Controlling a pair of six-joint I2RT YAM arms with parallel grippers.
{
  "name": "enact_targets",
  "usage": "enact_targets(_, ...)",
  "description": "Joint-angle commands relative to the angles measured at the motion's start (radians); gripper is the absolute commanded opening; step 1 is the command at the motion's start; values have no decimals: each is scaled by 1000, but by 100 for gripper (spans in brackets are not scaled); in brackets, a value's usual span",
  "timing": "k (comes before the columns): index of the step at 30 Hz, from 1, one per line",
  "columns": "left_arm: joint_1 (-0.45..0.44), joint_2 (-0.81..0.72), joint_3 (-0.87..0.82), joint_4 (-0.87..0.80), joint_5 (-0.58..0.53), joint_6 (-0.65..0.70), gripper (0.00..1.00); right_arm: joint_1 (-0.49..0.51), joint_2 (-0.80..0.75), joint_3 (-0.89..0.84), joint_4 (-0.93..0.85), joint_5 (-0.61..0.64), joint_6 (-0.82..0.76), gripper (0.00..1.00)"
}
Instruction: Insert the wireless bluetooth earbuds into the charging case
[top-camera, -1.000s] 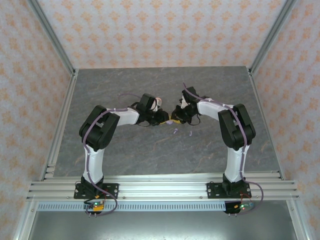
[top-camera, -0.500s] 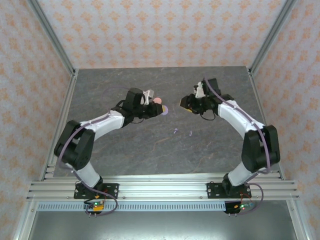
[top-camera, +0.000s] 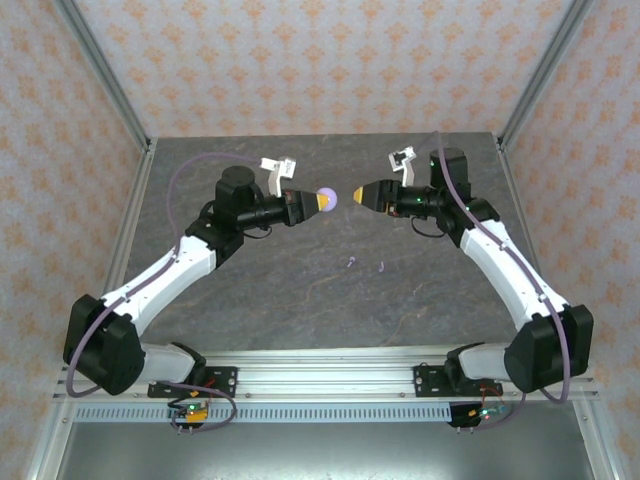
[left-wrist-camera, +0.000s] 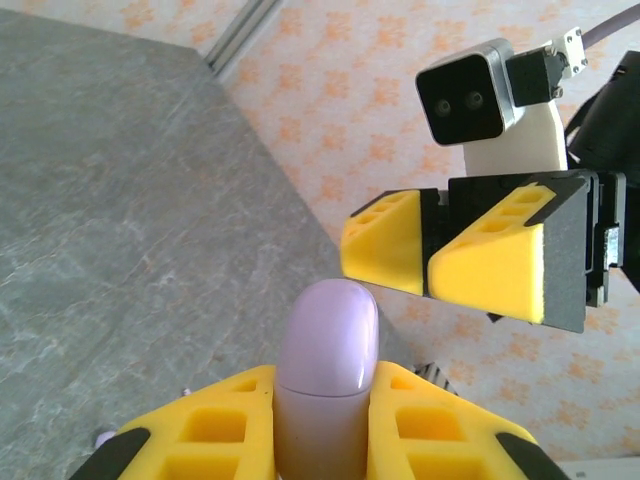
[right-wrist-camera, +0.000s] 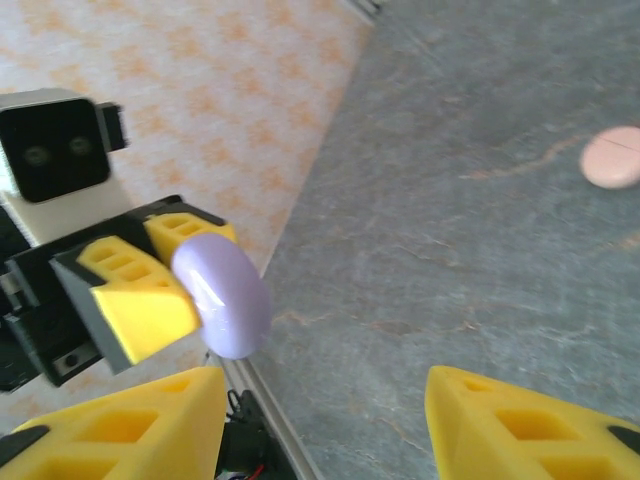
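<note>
Gripping lilac case (left-wrist-camera: 328, 350) in left tool (top-camera: 318, 201), long axis toward right tool (top-camera: 359, 197) | right: apart

The left end effector (top-camera: 322, 200) was yellow and black, and the case (top-camera: 328, 198) in it was glossy pale lilac. Facing the case, the right end effector (top-camera: 357, 196) was the same yellow and black, its camera (left-wrist-camera: 490, 100) white with a black face. Below the case, the surface (top-camera: 250, 290) was grey with pale marble veining, and the earbuds (top-camera: 350, 263) on it were lilac. A pink case (right-wrist-camera: 612, 157) lay on that grey. Behind the case, the walls (top-camera: 320, 60) were cream with a repeating orange floral print.
</note>
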Motion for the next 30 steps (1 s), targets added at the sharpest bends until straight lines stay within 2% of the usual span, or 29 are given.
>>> enact_targets(1,-13,-30,-27,60,56,27,20,18,-28,2,71,-95,-34,57)
enact_targets(13,-50,-60,-21,54,85,68,20,80,8,61,18,-124,-98,58)
enact_targets(25,-62,-57,-10,45,89,78,20,106,57,90,4,-162,-112,37)
enact_targets(30,-62,-52,-4,31,81,83,21,107,55,96,-6,-156,-115,23)
